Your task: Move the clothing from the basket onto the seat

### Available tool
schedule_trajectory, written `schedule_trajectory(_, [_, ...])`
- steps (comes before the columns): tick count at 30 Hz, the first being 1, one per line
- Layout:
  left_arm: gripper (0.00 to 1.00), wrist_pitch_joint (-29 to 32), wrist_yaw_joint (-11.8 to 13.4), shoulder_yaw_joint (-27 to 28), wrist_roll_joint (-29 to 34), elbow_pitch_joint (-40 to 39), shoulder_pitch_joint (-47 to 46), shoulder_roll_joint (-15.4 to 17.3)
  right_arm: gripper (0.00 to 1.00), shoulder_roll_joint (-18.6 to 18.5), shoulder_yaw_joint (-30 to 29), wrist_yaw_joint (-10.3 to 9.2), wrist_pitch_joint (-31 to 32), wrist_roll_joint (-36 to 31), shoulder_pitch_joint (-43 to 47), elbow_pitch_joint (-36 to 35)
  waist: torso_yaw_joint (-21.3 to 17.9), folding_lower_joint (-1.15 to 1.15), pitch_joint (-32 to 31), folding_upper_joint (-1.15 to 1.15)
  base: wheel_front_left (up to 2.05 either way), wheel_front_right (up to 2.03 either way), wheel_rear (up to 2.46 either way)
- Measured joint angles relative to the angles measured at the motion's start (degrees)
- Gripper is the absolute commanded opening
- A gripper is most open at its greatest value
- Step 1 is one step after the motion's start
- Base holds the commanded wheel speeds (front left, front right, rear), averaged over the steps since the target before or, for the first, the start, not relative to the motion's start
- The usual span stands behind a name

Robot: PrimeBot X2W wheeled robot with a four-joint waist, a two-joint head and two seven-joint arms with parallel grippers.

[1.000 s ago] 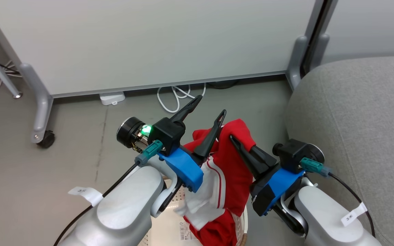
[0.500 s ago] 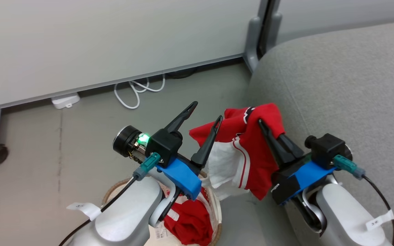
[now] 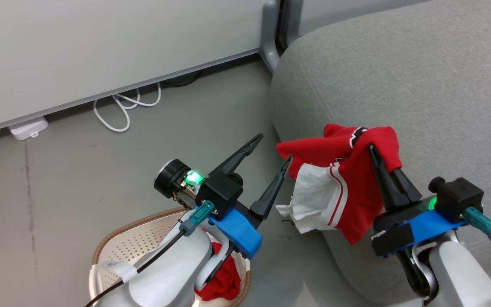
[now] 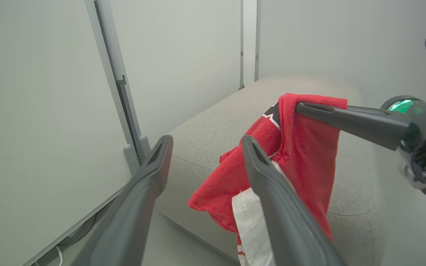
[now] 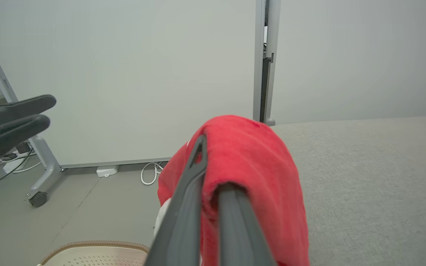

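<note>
A grey floor (image 3: 79,170) runs beneath pale partition panels (image 3: 79,51), with a looped white cable (image 3: 122,111) lying at their foot. A red garment (image 3: 356,192) with a white panel and white stripes hangs in the air. It is draped over the right pincer (image 3: 372,149), whose two dark fingers are pressed together on the cloth near its top fold. The garment dangles at the rounded edge of the seat (image 3: 399,76), a large light-grey sofa on the right; whether it brushes the upholstery cannot be told. Just to its left, the left pincer (image 3: 274,148) is spread wide and holds nothing, one fingertip close beside the cloth. At lower left, on the floor, stands the basket (image 3: 134,245), cream with a brown rim. A second red garment (image 3: 224,281) lies inside it, partly hidden by the left arm.
</note>
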Motion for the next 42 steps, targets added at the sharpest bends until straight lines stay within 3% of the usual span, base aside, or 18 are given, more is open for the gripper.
schedule_trajectory(16, [1.00, 0.0, -1.3, 0.8, 2.2, 0.9, 0.0, -1.3, 0.00, 0.9, -6.2, 0.00, 0.0, -2.4, 3.2, -5.3, -2.7, 0.00, 1.4, 0.00, 0.00, 0.00, 0.00])
schedule_trajectory(25, [1.00, 0.0, -1.2, 1.5, 4.4, 0.5, -1.7, -0.7, 0.00, -0.9, -12.6, 0.00, 0.0, -2.5, -9.3, -9.1, -1.8, 0.00, 6.0, 0.00, 0.00, 0.00, 0.00])
schedule_trajectory(33, [1.00, 0.1, -2.0, 0.7, 6.4, 0.7, -7.1, -1.0, 0.00, -6.9, -20.4, 0.00, 0.0, -4.1, -23.3, -10.4, -0.1, 0.00, 13.9, 0.00, 0.00, 0.00, 0.00])
schedule_trajectory(42, [1.00, 1.2, -2.1, 0.3, 8.3, -0.3, -11.9, -0.4, 0.00, -18.0, -29.2, 0.00, 0.0, -2.2, -35.6, -6.1, 1.8, 0.01, 24.0, 0.00, 0.00, 0.00, 0.00])
